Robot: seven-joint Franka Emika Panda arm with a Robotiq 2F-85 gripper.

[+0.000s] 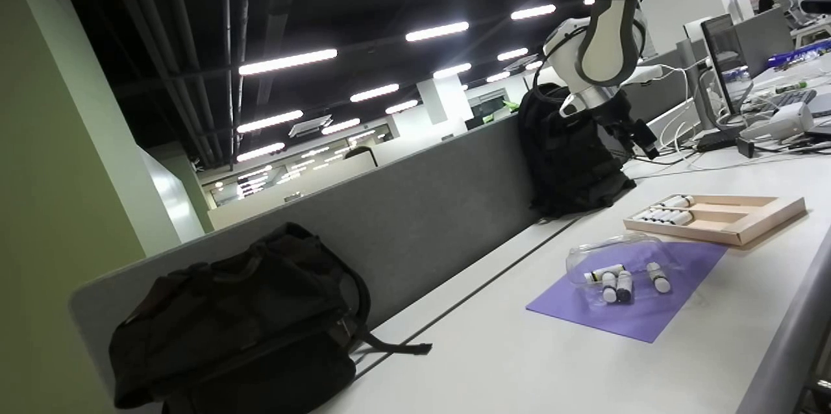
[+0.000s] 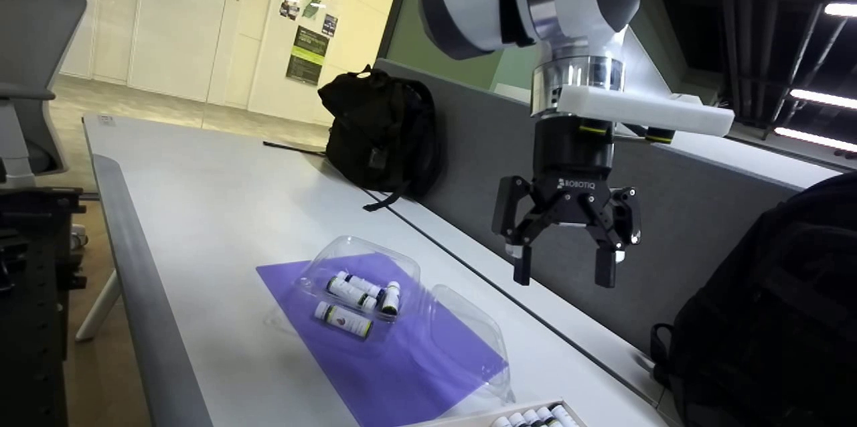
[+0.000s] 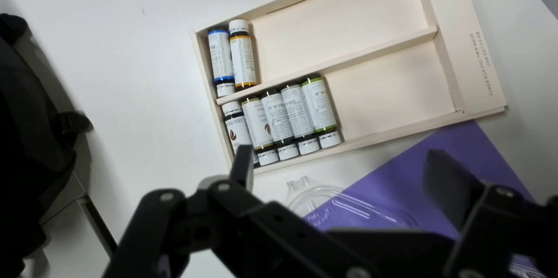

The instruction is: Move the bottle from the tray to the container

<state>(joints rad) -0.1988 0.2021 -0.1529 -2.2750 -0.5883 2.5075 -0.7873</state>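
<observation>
In an exterior view we see the claw (image 2: 564, 272) hanging in the air and pointing downward, its fingers (image 2: 522, 266) spread well apart. On the desk (image 2: 221, 213) we find a purple mat (image 2: 402, 380) and, partly on it, a clear container (image 2: 375, 253) with a second clear shell (image 2: 472, 330) beside it. Three small bottles (image 2: 351, 293) lie bunched in the container; a fourth bottle (image 2: 343, 319) lies just beside them, and we cannot tell whether the wall encloses it. At the bottom edge we catch part of the tray (image 2: 469, 420), holding white-capped bottles (image 2: 533, 417). Farther back, a black backpack (image 2: 378, 132) sits by the grey partition (image 2: 469, 146).
</observation>
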